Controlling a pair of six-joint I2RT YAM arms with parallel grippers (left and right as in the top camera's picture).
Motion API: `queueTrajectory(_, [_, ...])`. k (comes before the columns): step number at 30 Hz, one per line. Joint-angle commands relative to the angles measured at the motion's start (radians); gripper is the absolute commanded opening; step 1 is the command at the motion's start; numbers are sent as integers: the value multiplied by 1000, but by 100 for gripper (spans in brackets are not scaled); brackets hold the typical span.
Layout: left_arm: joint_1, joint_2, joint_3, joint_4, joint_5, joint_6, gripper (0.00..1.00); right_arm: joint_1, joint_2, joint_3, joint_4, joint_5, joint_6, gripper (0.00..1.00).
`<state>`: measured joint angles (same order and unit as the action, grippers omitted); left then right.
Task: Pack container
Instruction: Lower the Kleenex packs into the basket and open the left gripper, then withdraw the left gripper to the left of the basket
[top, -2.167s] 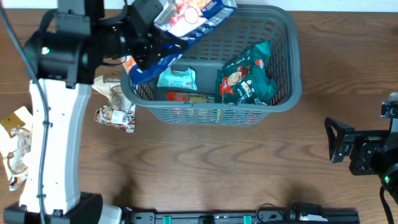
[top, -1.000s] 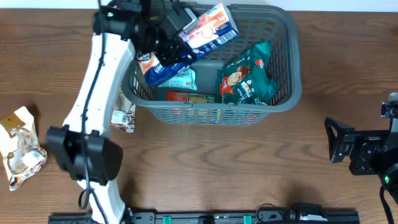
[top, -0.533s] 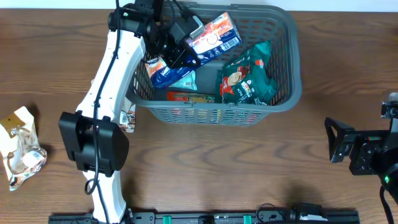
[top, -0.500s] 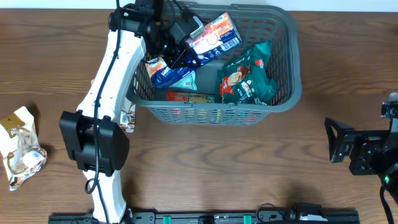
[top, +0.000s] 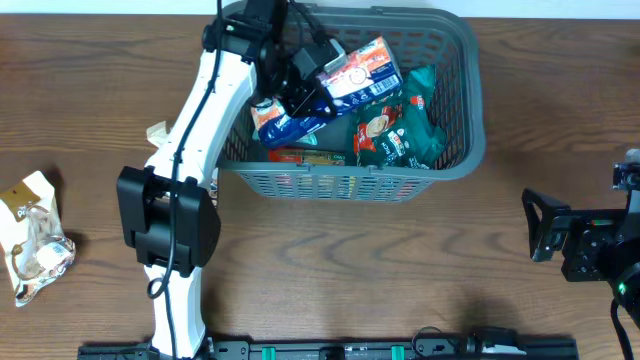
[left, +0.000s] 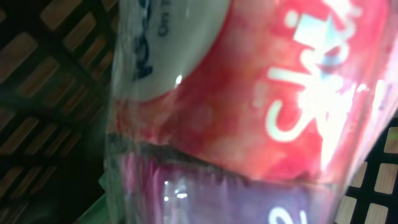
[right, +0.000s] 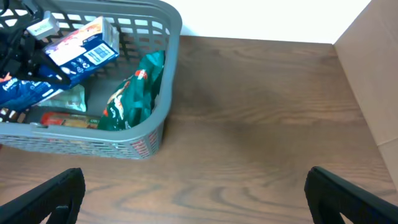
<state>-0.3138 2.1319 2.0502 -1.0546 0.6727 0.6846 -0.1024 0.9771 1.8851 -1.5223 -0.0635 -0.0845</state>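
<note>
Overhead view: the container (top: 470, 95), a dark grey slatted basket, sits at the far edge of the wooden counter (top: 350, 270). The left gripper (top: 303, 80) reaches over the container's left half, closed on a red, white and blue snack packet (top: 345, 80). It holds the packet tilted just above the contents, probably to lower it in. Below it lie a green packet (top: 400, 125) on the container's right side and a flat red packet (top: 305, 156) against the near wall. A crumpled wrapper (top: 35, 240) lies on the counter, well left of the container. The right gripper (top: 545, 238) rests well to the container's right, out of the way.

Left wrist view: the snack packet (left: 249, 93) fills the frame, with the container lattice (left: 50, 81) behind it. The gripper's fingers are hidden.

Right wrist view: the right gripper (right: 194, 180) is spread wide and holds nothing. The container (right: 171, 37) is far off to the left.
</note>
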Motion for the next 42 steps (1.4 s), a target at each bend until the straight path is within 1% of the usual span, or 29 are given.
queueTrajectory(1, [2, -11, 20, 1, 14, -18, 56, -5, 2, 5, -1, 3, -10, 99])
queueTrajectory(2, [2, -11, 20, -1, 13, -28, 70, -5, 2, 5, -1, 3, -10, 99])
queueTrajectory(3, [2, -11, 20, -1, 14, -36, 80, -5, 2, 5, -1, 3, -10, 99])
queueTrajectory(5, [2, -11, 20, -3, 14, -47, 96, -5, 2, 5, -1, 3, -10, 99])
queueTrajectory(6, [2, -11, 20, -3, 14, -55, 99, -5, 2, 5, -1, 3, -10, 99])
queueTrajectory(15, [2, -19, 21, 0, 14, -69, 99, -5, 2, 5, -1, 3, -10, 99])
queueTrajectory(20, [2, -77, 58, 20, 14, -135, 99, -5, 2, 5, -1, 3, -10, 99])
queueTrajectory(25, [6, -164, 161, 43, 13, -201, 99, -5, 2, 5, -1, 3, -10, 99])
queueTrajectory(27, [10, -202, 207, 63, -12, -243, 99, -5, 2, 5, -1, 3, -10, 99])
queueTrajectory(30, [16, -255, 258, 80, -111, -298, 99, -5, 2, 5, -1, 3, -10, 99])
queueTrajectory(34, [42, -329, 280, 73, -359, -382, 98, -5, 2, 5, -1, 3, -10, 99])
queueTrajectory(36, [71, -360, 280, 53, -486, -442, 98, -5, 2, 5, -1, 3, -10, 99])
queueTrajectory(38, [108, -384, 280, 17, -598, -515, 97, -5, 2, 5, -1, 3, -10, 99])
queueTrajectory(39, [139, -391, 280, -18, -671, -576, 97, -5, 2, 5, -1, 3, -10, 99])
queueTrajectory(42, [209, -395, 280, -116, -792, -697, 96, -5, 2, 5, -1, 3, -10, 99])
